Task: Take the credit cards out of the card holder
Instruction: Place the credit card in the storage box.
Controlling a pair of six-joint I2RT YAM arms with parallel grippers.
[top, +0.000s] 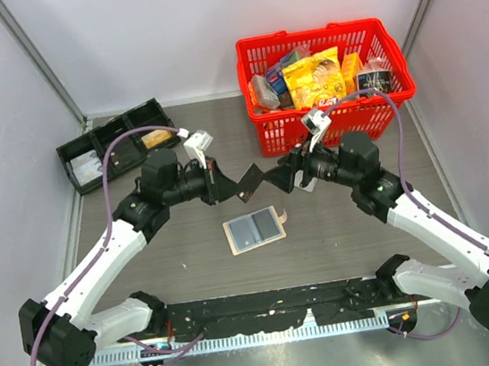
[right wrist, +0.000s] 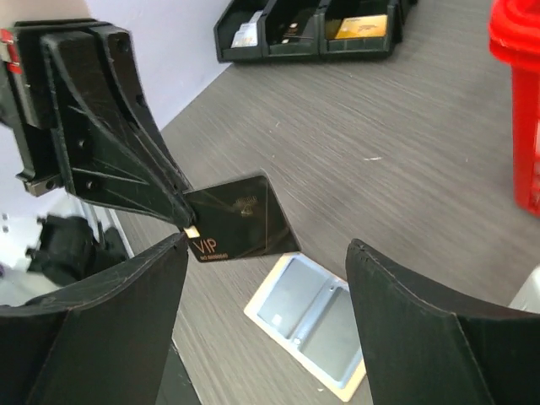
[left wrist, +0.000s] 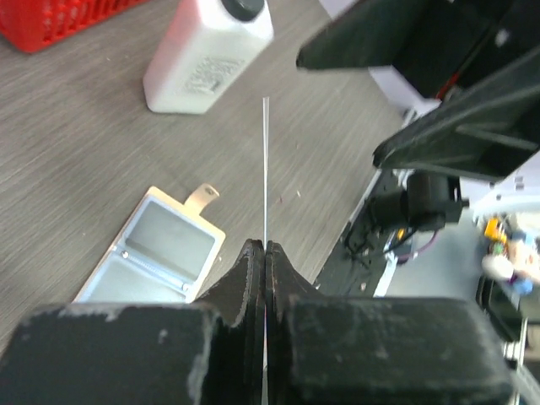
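Observation:
The card holder (top: 254, 229) lies open and flat on the table, a tan frame with grey-blue panels and a small tab; it also shows in the left wrist view (left wrist: 156, 249) and the right wrist view (right wrist: 316, 321). A black credit card marked VIP (right wrist: 236, 215) hangs in the air above it, with my left gripper (left wrist: 266, 246) shut on one corner. Seen from the left wrist, the card (left wrist: 266, 169) is a thin edge-on line. From above, the card (top: 251, 182) sits between both grippers. My right gripper (right wrist: 268, 245) is open, its fingers apart from the card.
A black three-compartment tray (top: 118, 145) holding cards stands at the back left. A red basket (top: 326, 82) of packets is at the back right. A white bottle (left wrist: 207, 55) stands on the table near the right gripper.

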